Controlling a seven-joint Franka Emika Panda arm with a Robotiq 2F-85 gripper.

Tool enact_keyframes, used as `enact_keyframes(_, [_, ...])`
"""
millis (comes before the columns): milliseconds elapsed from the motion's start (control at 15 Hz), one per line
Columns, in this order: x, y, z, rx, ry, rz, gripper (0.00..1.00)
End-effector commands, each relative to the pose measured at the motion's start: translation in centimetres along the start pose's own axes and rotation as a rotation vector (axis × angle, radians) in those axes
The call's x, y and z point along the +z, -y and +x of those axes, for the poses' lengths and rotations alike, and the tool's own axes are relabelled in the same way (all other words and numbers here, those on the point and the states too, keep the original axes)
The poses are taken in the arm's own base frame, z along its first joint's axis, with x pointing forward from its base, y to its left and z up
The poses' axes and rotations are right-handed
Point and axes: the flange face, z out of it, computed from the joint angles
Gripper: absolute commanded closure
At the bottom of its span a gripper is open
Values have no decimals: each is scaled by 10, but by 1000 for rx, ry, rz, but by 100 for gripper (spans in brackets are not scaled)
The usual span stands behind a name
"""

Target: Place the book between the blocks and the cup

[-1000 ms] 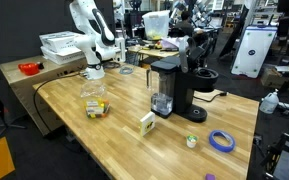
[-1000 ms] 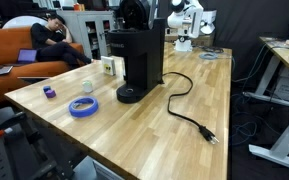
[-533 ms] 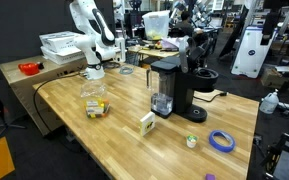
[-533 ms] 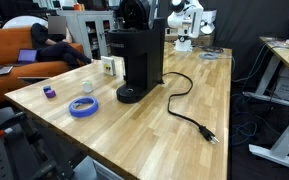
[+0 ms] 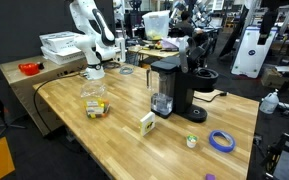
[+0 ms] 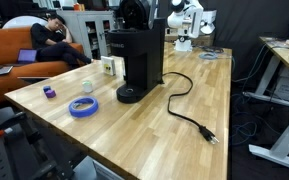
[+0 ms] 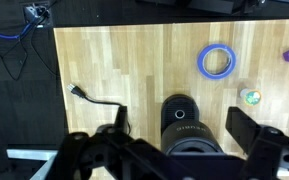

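The arm has moved across the last second; book and clutter sit as before in all 3 views.

- Gripper (image 7: pixel 174 152) seen in wrist view and an exterior view, high above the table (image 7: pixel 114 70). Jaws spread wide, nothing held.
- Directly under it: top of the coffee machine (image 7: pixel 179 118). Blue tape ring (image 7: pixel 217 62) at 1 o'clock from the machine, power cord (image 7: pixel 94 100) at 9 o'clock.
- Book (image 5: pixel 147 123) in an exterior view: apparently standing on edge, just beside the machine's base at about 7 o'clock. Not visible to the wrist camera.
- Blocks (image 5: pixel 95 108) with clear container, at 10 o'clock from the book, well apart.
- Cup: probably the small white one near the tape ring; not certain.
- Another arm sits back at the far table end.

Risks, judged:
1. Book so near the machine; wide jaws may strike the housing on descent.
2. Thin upright book may topple if 1 finger touches first.
3. A sweep toward the gap could scatter the blocks.
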Motion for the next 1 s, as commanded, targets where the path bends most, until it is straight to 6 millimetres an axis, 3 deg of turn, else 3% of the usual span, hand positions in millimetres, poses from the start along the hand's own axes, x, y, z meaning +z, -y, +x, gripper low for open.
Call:
enact_keyframes(0, [-5, 15, 5, -102, -26, 80, 0])
enact_keyframes(267, [-14, 75, 19, -358, -37, 108, 0])
enact_keyframes(467, [-9, 113, 31, -488, -20, 17, 0])
enact_keyframes(533, [-10, 112, 22, -430, -30, 53, 0])
enact_keyframes(667, [-6, 120, 26, -460, -14, 28, 0])
enact_keyframes(933, [-6, 115, 28, -470, -15, 28, 0])
